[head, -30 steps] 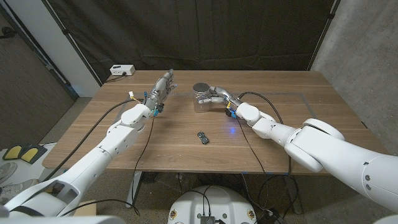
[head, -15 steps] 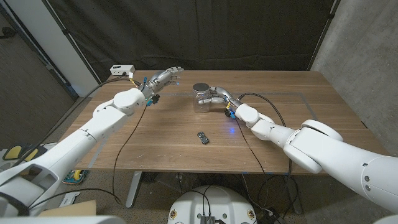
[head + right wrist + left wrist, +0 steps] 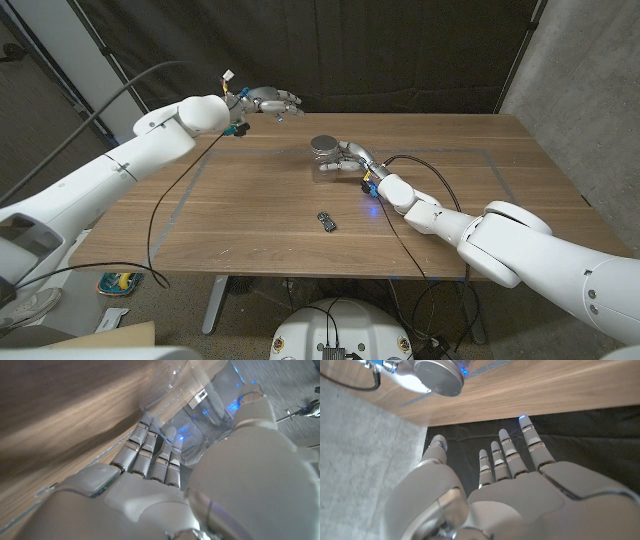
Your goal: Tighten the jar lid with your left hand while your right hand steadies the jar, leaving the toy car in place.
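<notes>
A clear glass jar (image 3: 326, 160) with a grey metal lid (image 3: 323, 144) stands upright near the table's far middle. My right hand (image 3: 356, 160) grips its side, fingers wrapped round the glass (image 3: 210, 415). My left hand (image 3: 268, 101) hovers high above the table's far edge, left of the jar, fingers spread and holding nothing (image 3: 520, 475). The lid (image 3: 439, 376) shows beyond its fingertips in the left wrist view. A small dark toy car (image 3: 326, 221) lies on the table in front of the jar.
A white box (image 3: 196, 113) sits at the table's far left corner. A black curtain hangs behind the wooden table (image 3: 250, 220). Cables trail from both arms across the tabletop.
My left arm has risen and swung toward the table's far edge, the hand now higher. The right hand stays on the jar. The car has not moved.
</notes>
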Action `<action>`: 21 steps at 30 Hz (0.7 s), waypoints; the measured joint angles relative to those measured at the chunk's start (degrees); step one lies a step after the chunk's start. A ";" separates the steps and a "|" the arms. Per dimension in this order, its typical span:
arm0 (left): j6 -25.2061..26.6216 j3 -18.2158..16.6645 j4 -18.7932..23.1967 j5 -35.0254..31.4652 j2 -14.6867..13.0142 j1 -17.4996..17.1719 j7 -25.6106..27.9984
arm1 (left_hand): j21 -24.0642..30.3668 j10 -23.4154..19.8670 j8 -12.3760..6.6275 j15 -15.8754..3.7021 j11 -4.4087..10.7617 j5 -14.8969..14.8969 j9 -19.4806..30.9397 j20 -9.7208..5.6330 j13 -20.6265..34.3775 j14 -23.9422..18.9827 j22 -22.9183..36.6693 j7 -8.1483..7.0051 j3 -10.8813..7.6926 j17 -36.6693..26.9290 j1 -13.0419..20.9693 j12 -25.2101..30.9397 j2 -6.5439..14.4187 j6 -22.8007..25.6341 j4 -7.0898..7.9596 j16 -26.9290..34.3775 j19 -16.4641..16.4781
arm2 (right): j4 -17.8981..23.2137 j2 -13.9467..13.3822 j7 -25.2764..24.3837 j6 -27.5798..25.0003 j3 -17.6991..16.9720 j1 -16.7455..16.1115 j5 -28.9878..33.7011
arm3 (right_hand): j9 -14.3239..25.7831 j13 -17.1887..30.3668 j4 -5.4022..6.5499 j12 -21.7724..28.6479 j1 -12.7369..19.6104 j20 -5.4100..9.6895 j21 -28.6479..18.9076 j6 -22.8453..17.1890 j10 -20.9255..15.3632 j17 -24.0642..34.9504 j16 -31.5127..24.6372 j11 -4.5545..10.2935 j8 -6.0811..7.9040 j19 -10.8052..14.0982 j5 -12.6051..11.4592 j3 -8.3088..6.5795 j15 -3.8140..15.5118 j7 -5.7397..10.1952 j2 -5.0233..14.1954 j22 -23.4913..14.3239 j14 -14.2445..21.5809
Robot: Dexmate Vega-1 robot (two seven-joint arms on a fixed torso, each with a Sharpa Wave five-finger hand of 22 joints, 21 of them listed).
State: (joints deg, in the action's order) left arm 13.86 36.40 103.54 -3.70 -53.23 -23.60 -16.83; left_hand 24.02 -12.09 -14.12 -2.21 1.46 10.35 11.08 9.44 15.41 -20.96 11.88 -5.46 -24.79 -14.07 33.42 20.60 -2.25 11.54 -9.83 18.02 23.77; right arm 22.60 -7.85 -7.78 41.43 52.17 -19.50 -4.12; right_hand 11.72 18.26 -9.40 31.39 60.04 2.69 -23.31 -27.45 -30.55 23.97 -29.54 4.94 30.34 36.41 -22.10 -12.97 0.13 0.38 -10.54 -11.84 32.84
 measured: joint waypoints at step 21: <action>-4.55 8.97 -1.24 -23.85 4.66 15.25 -23.79 | -2.09 10.74 3.03 4.36 -1.81 2.52 0.26 1.62 2.30 11.76 -0.73 -5.17 4.65 0.66 9.62 -3.30 -6.18 -7.07 0.56 -5.16 -3.73 | -0.19 0.15 -1.80 -0.08 -0.36 -0.54 0.42 | 0.15 -0.01 0.00 0.00 0.20 0.51 -0.49 -0.45 0.31 0.11 -0.63 -0.31 -0.06 0.09 0.47 0.00 0.40 -0.16 -0.20 -0.31 0.38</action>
State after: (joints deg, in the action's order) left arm 9.31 45.37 102.30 -27.55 -48.57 -8.35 -40.62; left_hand 21.93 -1.35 -11.09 2.15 -0.35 12.87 11.35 11.06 17.71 -9.20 11.16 -10.63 -20.14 -13.41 43.04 17.29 -8.43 4.47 -9.26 12.86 20.04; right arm 22.42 -7.71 -9.58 41.35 51.81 -20.04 -3.70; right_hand 11.87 18.25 -9.40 31.39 60.24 3.19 -23.80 -27.90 -30.24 24.08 -30.17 4.63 30.28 36.50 -21.63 -12.98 0.53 0.23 -10.75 -12.14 33.22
